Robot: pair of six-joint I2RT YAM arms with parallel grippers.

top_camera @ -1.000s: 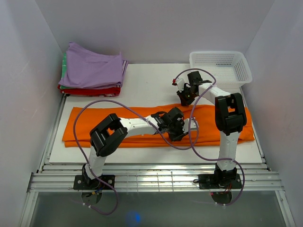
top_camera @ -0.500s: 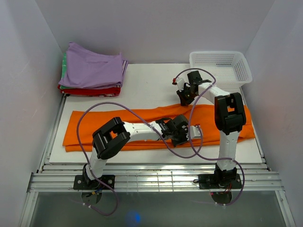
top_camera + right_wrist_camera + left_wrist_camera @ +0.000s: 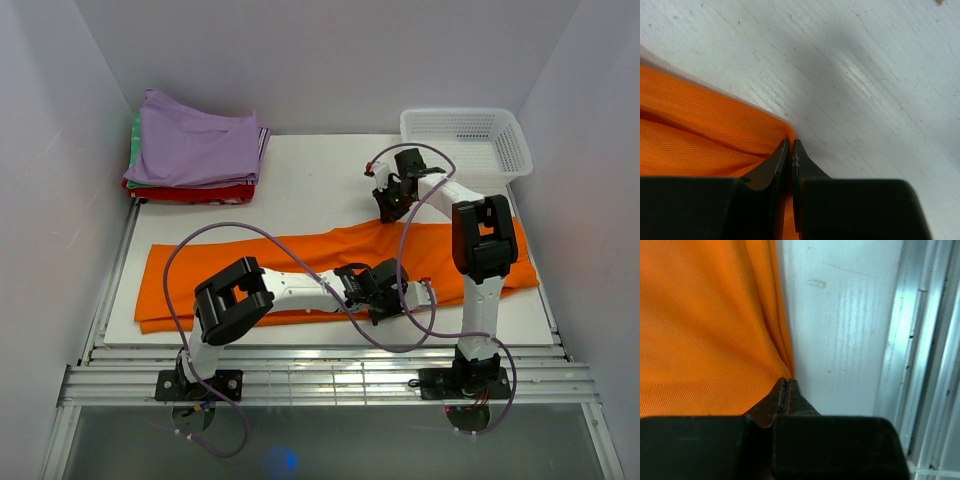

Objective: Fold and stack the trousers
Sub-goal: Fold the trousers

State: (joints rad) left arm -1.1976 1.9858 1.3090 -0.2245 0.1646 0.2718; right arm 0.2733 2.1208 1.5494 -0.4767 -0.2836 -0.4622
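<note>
The bright orange trousers (image 3: 250,262) lie stretched across the white table from left to right. My left gripper (image 3: 388,292) is low at their near edge, right of centre, shut on the orange cloth (image 3: 715,330); its fingertips (image 3: 788,385) pinch the hem beside bare table. My right gripper (image 3: 386,208) is at the far edge of the trousers, shut on a raised peak of the cloth (image 3: 700,135); orange fabric shows between its fingertips (image 3: 790,147).
A stack of folded garments, lilac-purple (image 3: 195,145) on top of green and red, sits at the far left. A white mesh basket (image 3: 465,140) stands at the far right. Metal rails (image 3: 330,370) run along the table's near edge, seen also in the left wrist view (image 3: 930,365).
My left gripper has moved right and toward the near edge, dragging the trousers' near hem with it. My right gripper has stayed at the far edge, holding its peak of cloth.
</note>
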